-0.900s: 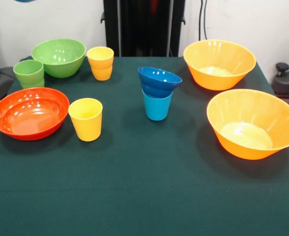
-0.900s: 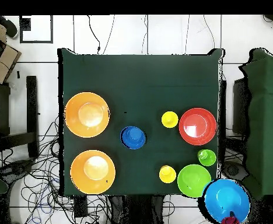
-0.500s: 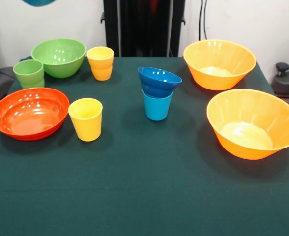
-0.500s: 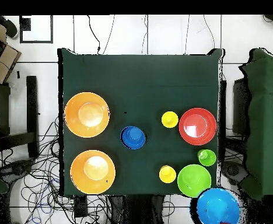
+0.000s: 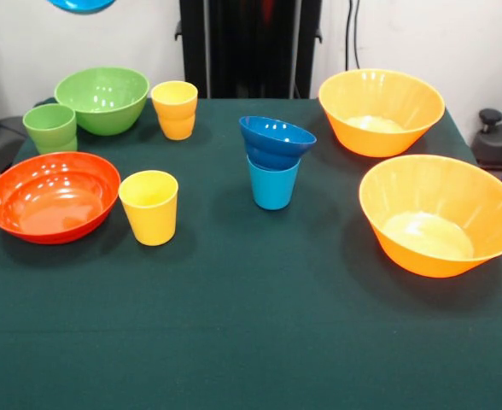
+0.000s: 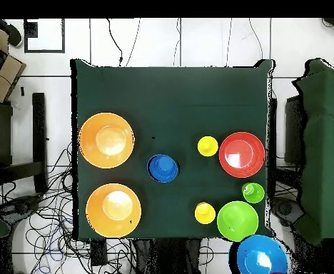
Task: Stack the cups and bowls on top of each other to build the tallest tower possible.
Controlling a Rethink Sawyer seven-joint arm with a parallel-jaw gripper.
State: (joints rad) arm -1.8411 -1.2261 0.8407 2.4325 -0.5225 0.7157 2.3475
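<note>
A medium light blue bowl (image 6: pixel 261 255) hangs in the air off the table's corner, beside the green bowl (image 6: pixel 237 220). Its underside shows at the top edge of the front view (image 5: pixel 82 4). My gripper (image 6: pixel 276 273) holds its rim, and only a red sliver of it shows. At the table's middle, a small dark blue bowl (image 5: pixel 277 141) sits tilted on the light blue cup (image 5: pixel 273 186). Two yellow cups (image 5: pixel 149 207) (image 5: pixel 175 109), a green cup (image 5: pixel 50 127) and the red-orange bowl (image 5: pixel 53 196) stand apart on the table.
Two large orange bowls (image 5: pixel 381 111) (image 5: pixel 439 213) stand on the right in the front view. The black pedestal (image 5: pixel 249 47) rises at the far edge. The table (image 5: pixel 259 342) is covered in dark green cloth. Cables lie on the floor around it.
The light blue bowl has moved in the air: left and toward the robot's base in the overhead view, rightward along the top edge in the front view. Nothing on the table moved.
</note>
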